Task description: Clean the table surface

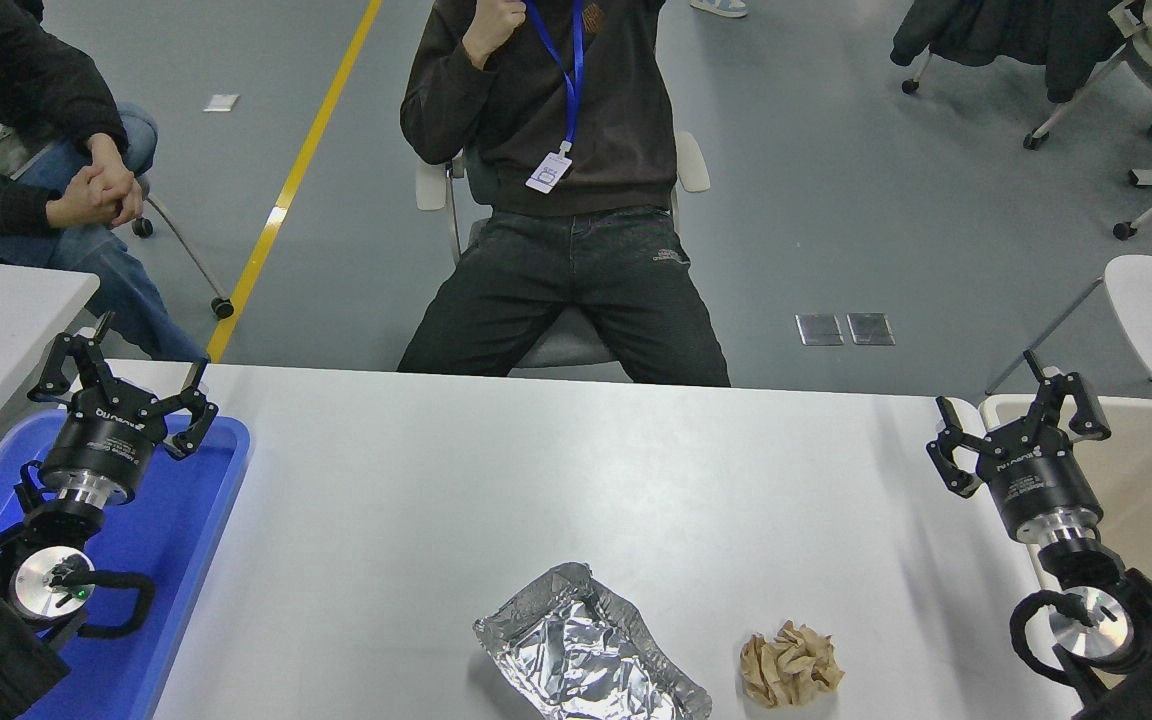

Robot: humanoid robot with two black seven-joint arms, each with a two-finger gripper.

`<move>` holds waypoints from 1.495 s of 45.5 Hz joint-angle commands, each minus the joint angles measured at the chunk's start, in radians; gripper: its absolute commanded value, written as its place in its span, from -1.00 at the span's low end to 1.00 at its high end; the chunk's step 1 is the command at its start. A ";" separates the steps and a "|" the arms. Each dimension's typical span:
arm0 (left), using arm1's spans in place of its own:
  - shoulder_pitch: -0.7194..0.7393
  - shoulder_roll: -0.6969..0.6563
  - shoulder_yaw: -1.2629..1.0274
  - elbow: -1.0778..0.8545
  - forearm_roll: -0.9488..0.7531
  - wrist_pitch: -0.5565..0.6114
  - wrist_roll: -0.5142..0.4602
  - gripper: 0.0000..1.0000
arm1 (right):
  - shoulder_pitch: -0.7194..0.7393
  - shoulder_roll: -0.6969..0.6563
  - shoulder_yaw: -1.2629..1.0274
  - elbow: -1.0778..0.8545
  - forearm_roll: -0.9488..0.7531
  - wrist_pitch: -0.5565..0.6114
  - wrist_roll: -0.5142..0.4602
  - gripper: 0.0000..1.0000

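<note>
Trouble I foresee: my right pincer (1012,433), jaws apart over the smooth matte white bench (556,480) edge, must reach near and leftward to the crumpled tan paper wad (791,664), which could skid or nudge the crinkled silver foil tray (591,660).

The table surface (556,480) is a large, smooth, matte white rectangular top with rounded far corners. It lies flat and spans most of the view's width. Relative to the blue tray (186,560), the surface begins at the tray's right edge and extends rightward. Two items rest on its near portion, well right of the tray: a crumpled foil container (586,660) and a crumpled brown paper wad (789,665).
</note>
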 commanded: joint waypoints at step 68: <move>0.000 0.000 0.000 0.000 0.000 0.000 0.000 1.00 | 0.079 -0.347 -0.352 1.013 -0.811 0.048 -0.384 1.00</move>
